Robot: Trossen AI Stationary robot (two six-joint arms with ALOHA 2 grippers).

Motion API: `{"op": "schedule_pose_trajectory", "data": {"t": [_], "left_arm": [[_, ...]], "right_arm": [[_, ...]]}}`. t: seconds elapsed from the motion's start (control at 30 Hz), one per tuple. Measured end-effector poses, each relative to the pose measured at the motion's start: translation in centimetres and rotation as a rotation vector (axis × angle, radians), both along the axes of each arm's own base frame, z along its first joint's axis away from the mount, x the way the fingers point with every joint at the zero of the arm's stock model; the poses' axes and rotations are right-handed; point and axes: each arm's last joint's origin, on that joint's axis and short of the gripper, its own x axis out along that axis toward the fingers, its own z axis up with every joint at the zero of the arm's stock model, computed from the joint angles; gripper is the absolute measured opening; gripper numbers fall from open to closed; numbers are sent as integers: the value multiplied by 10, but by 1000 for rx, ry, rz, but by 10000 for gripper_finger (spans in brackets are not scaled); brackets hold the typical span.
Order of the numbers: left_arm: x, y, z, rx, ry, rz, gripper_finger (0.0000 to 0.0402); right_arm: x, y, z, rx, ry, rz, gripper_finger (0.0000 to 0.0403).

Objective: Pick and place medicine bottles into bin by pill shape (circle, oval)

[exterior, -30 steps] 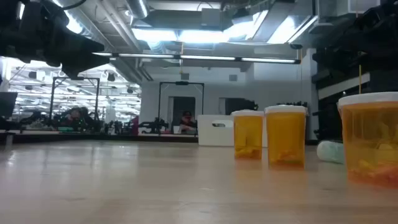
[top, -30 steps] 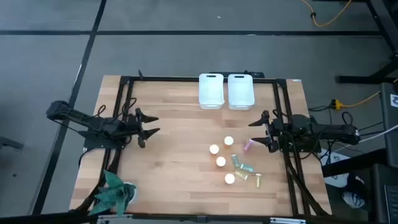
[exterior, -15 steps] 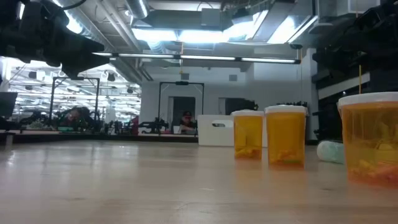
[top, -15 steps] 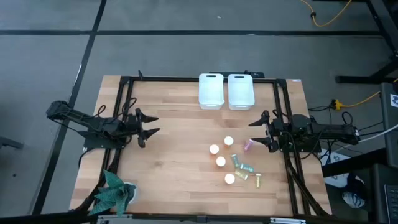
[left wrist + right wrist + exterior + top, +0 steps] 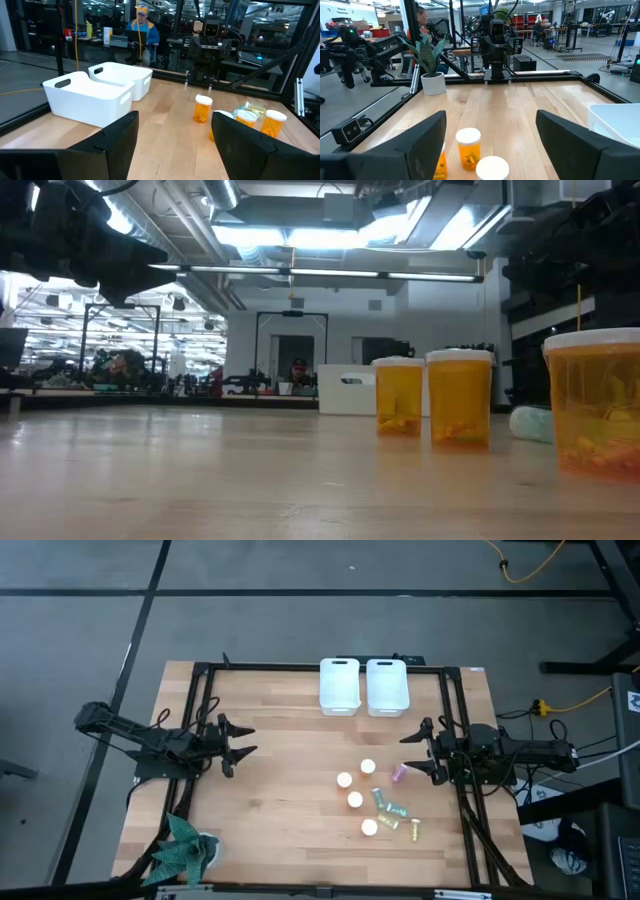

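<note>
Several orange bottles with white caps (image 5: 355,799) stand upright on the table right of centre. Small translucent green, pink and yellow bottles (image 5: 397,809) lie beside them. The orange ones also show in the low view (image 5: 460,411), the left wrist view (image 5: 202,109) and the right wrist view (image 5: 468,148). My left gripper (image 5: 240,742) is open and empty above the table's left side. My right gripper (image 5: 413,751) is open and empty at the right side, next to the pink bottle (image 5: 398,774).
Two white bins (image 5: 363,686) stand side by side at the table's far edge. A potted green plant (image 5: 184,846) stands at the near left corner. A black frame (image 5: 200,730) runs along the table's sides. People sit in the room beyond the table.
</note>
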Motion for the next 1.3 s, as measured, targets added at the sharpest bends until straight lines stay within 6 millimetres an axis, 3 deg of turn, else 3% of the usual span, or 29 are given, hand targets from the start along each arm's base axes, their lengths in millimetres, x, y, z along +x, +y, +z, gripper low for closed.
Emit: {"op": "schedule_pose_trajectory", "data": {"t": [0.77,0.9,1.3], "left_arm": [[0,0,0,0,0,0,244],[0,0,0,0,0,0,244],[0,0,0,0,0,0,244]], "right_arm": [[0,0,0,3,-3,-6,310],[0,-2,3,110,-23,-57,310],[-4,-6,25,248,-265,-188,310]]}}
